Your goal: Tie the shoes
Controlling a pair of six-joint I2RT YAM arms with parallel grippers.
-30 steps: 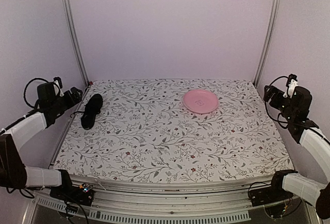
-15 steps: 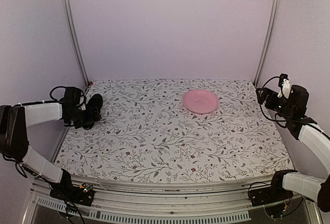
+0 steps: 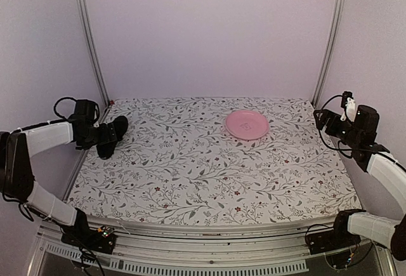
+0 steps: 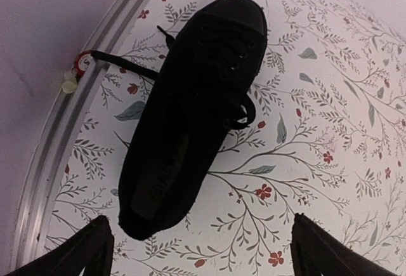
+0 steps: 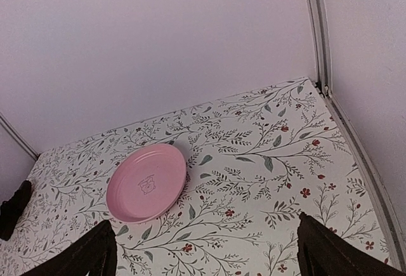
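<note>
Now the flowered worktop (image 3: pixel 209 174) has one clear change on it. The left gripper (image 3: pixel 101 138), which a second ago hung higher at the left edge, has come down over the shoe (image 3: pixel 117 127). It hovers just above the heel end, its jaws spread wide and holding nothing. The right gripper (image 3: pixel 325 118) has only shifted a little at the far right edge. It too is wide open and empty, looking out toward the pink plate (image 3: pixel 247 124).

My reading is that tying has not started; the left side is only lining up for a first reach at the laces.

The shoe lies flat on its sole near the far left corner of the worktop, just beside the rail and well apart from the plate. Its long axis runs nearly along that left edge, leaning slightly inward. The toe points to the back of the worktop, away from the left gripper (image 4: pixel 200 244), and the open heel sits nearest to it. The thin laces (image 4: pixel 244 114) lie loose, with one strand trailing off toward the rail.
</note>
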